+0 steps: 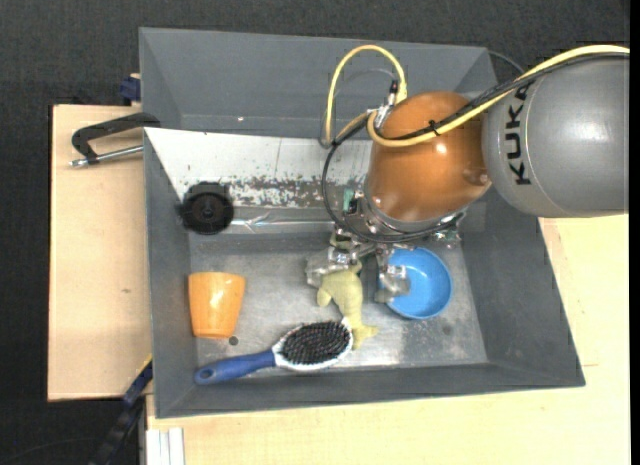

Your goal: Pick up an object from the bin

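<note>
Gripper [356, 275]: fingers apart, yellow toy [347, 301] near between them; blue bowl [425, 291] beside one finger (could snag, spoiling grasp).

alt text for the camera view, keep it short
The robot arm's gripper is down in the middle of a grey metal bin, over a pale yellow toy-like thing and right beside a blue bowl. An orange cup lies at the left, a blue-handled hairbrush along the front, and a black round thing at the back left.
</note>
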Available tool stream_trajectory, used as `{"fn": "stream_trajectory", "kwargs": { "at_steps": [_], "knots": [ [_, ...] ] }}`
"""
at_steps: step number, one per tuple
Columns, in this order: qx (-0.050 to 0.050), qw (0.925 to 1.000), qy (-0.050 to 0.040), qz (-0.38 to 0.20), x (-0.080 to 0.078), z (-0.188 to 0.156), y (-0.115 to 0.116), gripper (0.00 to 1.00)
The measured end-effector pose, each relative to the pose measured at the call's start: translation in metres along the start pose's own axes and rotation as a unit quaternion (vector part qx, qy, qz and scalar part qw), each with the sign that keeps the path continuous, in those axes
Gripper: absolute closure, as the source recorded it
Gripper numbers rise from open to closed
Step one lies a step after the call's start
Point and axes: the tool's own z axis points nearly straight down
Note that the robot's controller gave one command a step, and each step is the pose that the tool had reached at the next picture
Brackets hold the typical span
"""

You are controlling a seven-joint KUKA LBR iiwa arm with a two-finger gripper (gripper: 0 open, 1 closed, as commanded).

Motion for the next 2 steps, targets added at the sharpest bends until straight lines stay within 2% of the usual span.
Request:
{"fn": "stream_trajectory", "kwargs": {
  "at_steps": [1,2],
  "knots": [
    [-0.001,0.9876,-0.0004,-0.157,-0.036,0.031,-0.009,0.00],
    [0.001,0.9565,0.0000,-0.292,-0.032,0.029,0.046,0.00]
  ]
}}
